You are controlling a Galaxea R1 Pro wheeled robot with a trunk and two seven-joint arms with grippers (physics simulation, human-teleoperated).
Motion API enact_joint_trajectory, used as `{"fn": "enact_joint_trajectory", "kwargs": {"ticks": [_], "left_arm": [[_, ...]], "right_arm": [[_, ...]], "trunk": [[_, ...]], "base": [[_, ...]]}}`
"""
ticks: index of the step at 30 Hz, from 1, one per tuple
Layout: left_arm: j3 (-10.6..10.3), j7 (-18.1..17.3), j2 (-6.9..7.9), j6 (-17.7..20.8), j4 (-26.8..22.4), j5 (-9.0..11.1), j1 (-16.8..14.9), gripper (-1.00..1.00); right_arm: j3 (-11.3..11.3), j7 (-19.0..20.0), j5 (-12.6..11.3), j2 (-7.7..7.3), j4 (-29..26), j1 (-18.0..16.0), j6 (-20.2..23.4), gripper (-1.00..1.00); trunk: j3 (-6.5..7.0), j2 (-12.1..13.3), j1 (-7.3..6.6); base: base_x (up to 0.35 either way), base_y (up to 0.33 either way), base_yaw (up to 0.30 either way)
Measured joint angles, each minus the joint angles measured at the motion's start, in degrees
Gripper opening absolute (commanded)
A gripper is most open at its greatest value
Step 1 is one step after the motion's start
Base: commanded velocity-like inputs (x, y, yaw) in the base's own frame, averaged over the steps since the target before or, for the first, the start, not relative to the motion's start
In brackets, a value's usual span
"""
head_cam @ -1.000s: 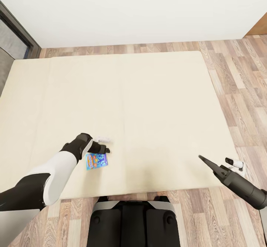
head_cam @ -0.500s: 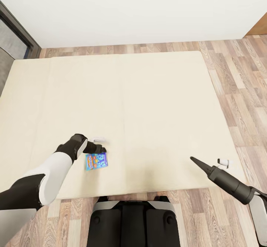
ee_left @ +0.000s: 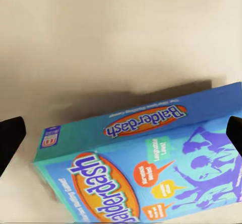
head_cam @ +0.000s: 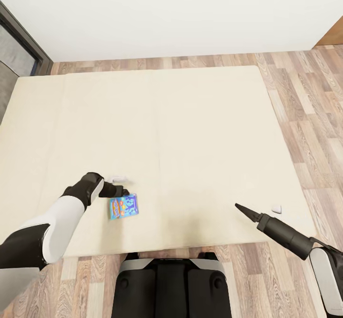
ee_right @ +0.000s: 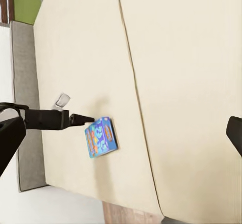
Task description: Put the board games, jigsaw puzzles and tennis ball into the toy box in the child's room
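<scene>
A blue Balderdash board game box [head_cam: 124, 207] lies flat on the cream bed [head_cam: 190, 132], near its front edge. My left gripper [head_cam: 120, 186] hovers open just beyond the box's far left corner, its two dark fingers spread apart. In the left wrist view the box [ee_left: 151, 168] lies close under the gripper, between the two dark fingertips [ee_left: 10, 138]. My right gripper [head_cam: 256, 208] hangs open over the bed's front right part, far from the box. The right wrist view looks across the bed at the box [ee_right: 101, 137] and the left gripper [ee_right: 68, 110].
Wooden floor [head_cam: 309, 117] runs around the bed on the right and far sides. A white wall stands behind it, with a dark door frame [head_cam: 24, 41] at the left and a brown wooden corner [head_cam: 333, 34] at the far right. My base [head_cam: 171, 284] stands against the bed's front edge.
My left arm has drawn back to the left, uncovering the box, which stays put. My right arm has swung left and lower over the bed's front right corner.
</scene>
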Motion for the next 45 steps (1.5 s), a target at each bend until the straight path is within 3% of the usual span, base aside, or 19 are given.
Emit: {"fn": "enact_joint_trajectory", "kwargs": {"ticks": [3, 9, 14, 26, 45], "left_arm": [[0.49, -1.14, 0.9, -0.05, -0.02, 0.17, 0.0, 1.0], [2.32, -6.99, 4.42, -0.12, -0.76, 0.2, 0.01, 1.0], [2.43, -8.5, 5.42, -0.13, -1.07, 0.18, 0.14, 1.0], [2.54, -8.7, 5.16, -0.46, -1.09, 0.26, 3.0, 1.0], [2.62, -8.74, 5.08, -5.36, -0.77, 0.35, 5.83, 1.0]], "right_arm": [[0.08, -0.12, 0.02, -0.01, 0.03, 0.0, 0.0, 1.0], [0.17, -0.26, 0.05, 0.01, 0.09, 0.0, 0.01, 1.0], [0.18, -0.56, 0.05, 0.01, 0.09, 0.0, 0.0, 1.0], [0.19, -1.06, 0.05, 0.01, 0.09, 0.0, -0.01, 1.0], [0.23, -1.61, 0.07, 0.34, 0.09, 0.0, -0.24, 1.0]], "trunk": [[0.0, 0.0, 0.0], [0.0, 0.0, 0.0], [0.0, 0.0, 0.0], [0.0, 0.0, 0.0], [0.0, 0.0, 0.0]], "base": [[0.0, 0.0, 0.0], [0.0, 0.0, 0.0], [0.0, 0.0, 0.0], [0.0, 0.0, 0.0], [0.0, 0.0, 0.0]]}}
